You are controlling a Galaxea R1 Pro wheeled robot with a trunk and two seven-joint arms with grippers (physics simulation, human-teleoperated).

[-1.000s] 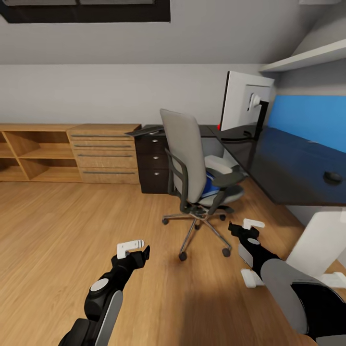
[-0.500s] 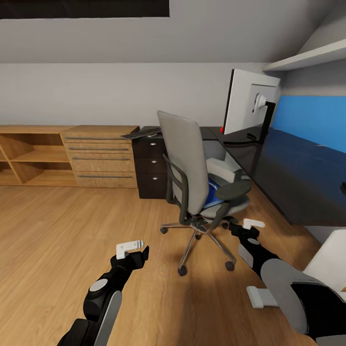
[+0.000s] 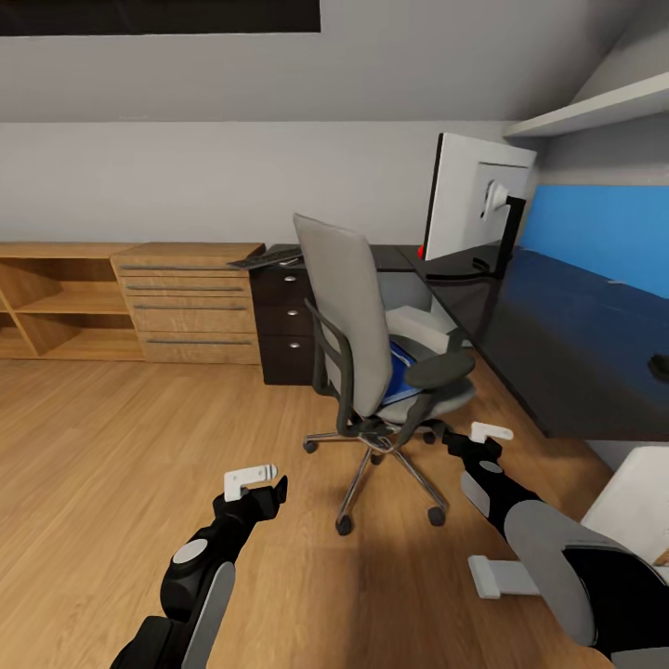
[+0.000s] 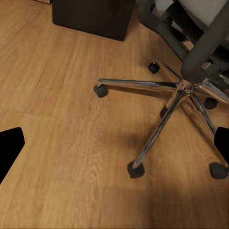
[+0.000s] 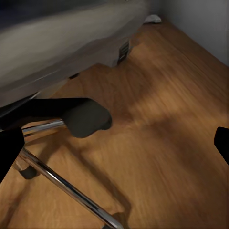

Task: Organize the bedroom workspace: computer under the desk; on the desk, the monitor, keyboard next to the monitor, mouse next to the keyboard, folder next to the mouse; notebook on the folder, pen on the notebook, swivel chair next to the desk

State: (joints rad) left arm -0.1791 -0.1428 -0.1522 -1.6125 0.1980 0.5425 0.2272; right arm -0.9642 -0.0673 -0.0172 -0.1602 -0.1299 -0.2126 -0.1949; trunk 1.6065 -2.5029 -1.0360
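Folder point(image 3: 401, 372) lies on the seat of the chair point(image 3: 358, 321), which stands on the oak floor point(image 3: 102, 437) just beside the desk point(image 3: 548, 325) bearing the monitor point(image 3: 469, 204); left gripper point(image 3: 253, 483) and right gripper point(image 3: 481, 439) hang empty, fingers apart, near the chair base.

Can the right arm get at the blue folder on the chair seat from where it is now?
Probably not directly: the right gripper sits low beside the swivel chair, below its black armrest, which stands between it and the folder on the seat. It would likely need to rise first.
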